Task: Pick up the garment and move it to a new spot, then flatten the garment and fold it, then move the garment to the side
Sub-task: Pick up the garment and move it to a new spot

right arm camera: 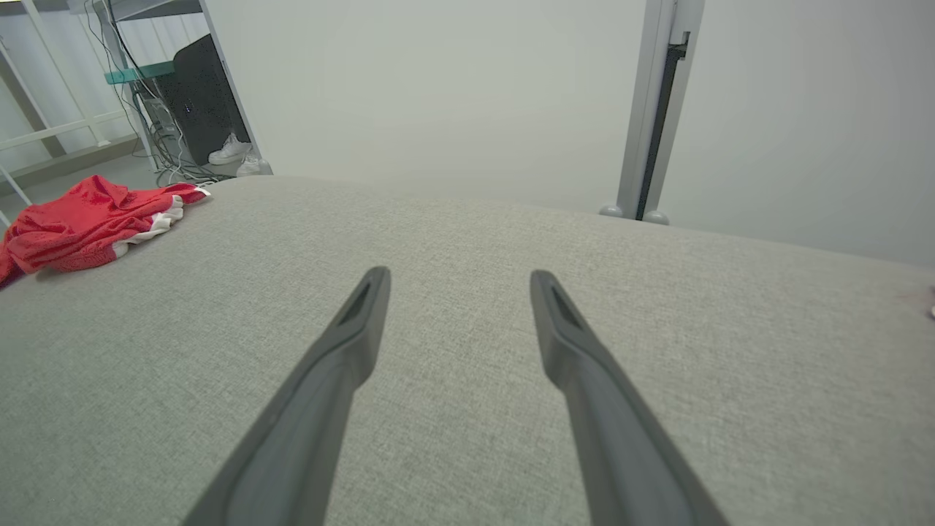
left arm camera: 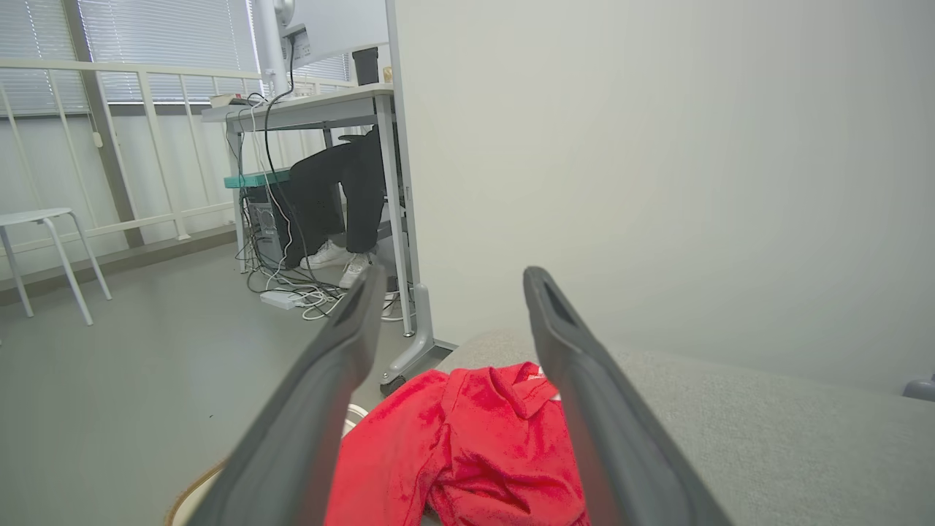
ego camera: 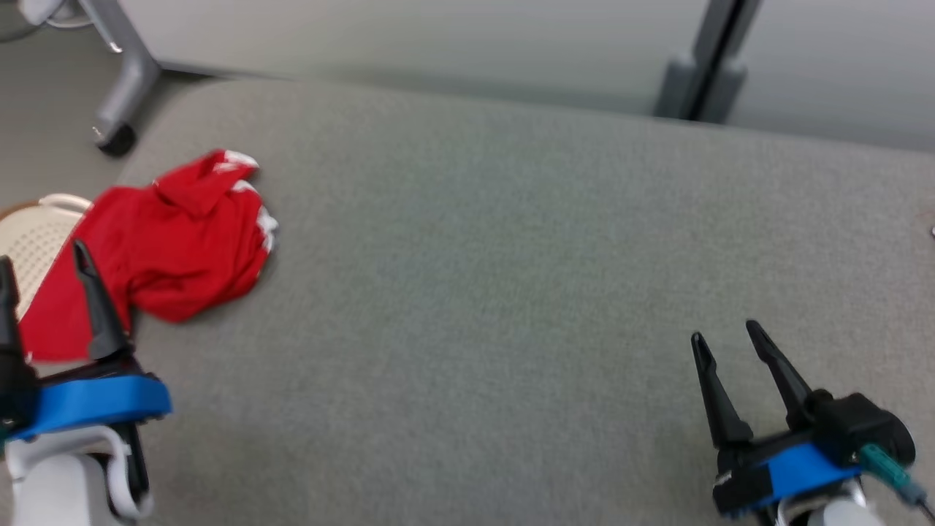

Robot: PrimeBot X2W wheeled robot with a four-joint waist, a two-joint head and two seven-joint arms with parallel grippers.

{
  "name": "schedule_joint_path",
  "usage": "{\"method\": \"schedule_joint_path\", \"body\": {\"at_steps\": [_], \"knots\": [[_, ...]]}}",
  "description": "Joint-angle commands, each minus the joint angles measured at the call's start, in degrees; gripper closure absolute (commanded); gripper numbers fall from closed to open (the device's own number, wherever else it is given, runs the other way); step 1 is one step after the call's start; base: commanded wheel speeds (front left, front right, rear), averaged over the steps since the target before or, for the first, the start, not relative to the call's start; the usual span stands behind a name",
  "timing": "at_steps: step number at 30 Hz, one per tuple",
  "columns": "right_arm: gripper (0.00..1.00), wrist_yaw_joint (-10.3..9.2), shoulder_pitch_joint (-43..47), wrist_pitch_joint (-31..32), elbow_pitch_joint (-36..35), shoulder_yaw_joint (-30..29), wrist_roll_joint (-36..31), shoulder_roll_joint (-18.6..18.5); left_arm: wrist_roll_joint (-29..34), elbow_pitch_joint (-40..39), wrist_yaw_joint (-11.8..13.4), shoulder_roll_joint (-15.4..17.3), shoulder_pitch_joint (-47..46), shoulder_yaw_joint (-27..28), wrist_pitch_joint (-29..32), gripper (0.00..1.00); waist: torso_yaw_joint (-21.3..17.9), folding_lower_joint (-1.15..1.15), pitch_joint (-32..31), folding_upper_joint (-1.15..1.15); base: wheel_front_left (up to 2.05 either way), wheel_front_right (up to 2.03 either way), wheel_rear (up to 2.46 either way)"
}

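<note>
The garment (ego camera: 164, 245) is red with white trim and lies crumpled at the far left of the grey fabric surface (ego camera: 511, 256), part of it hanging over the left edge. My left gripper (ego camera: 44, 263) stands open just near of it, fingers on either side of its lower part, with nothing held. The left wrist view shows the garment (left arm camera: 467, 446) at the bottom, between open fingers. My right gripper (ego camera: 723, 332) hovers open over bare fabric at the lower right. In the right wrist view the garment (right arm camera: 88, 219) lies far to the left.
A pale perforated basket (ego camera: 33, 237) sits off the left edge under the garment. A partition leg with a caster (ego camera: 120, 109) stands at the back left, a dark post (ego camera: 705, 66) at the back. A seated person's legs (left arm camera: 336, 190) and cables show under a desk.
</note>
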Motion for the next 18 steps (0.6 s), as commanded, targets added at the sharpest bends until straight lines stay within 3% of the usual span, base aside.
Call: {"method": "schedule_joint_path", "body": {"at_steps": [1, 10, 18], "knots": [[0.00, 0.02, -0.8, 0.0, -0.6, 0.0, -0.4, -0.6, -0.3, 0.5, 0.3, 0.4, -2.0, 0.8, -0.2, 0.00, -0.7, -0.01, 0.8, -0.01, 0.00, 0.00, 0.00], [0.00, 0.02, -3.9, 0.0, -6.0, -2.1, -1.6, -4.5, -0.9, 8.1, 0.6, 7.0, -15.5, 5.6, -0.2, 0.00, -6.8, -0.01, 10.0, -0.01, 0.00, 0.00, 0.00], [0.00, 0.02, -3.7, 0.5, -11.6, -4.4, -2.3, -6.8, -2.7, 25.2, -0.7, 13.1, -25.4, 7.4, 0.7, 0.00, -9.3, -0.01, 16.1, -0.01, 0.00, 0.00, 0.00]]}}
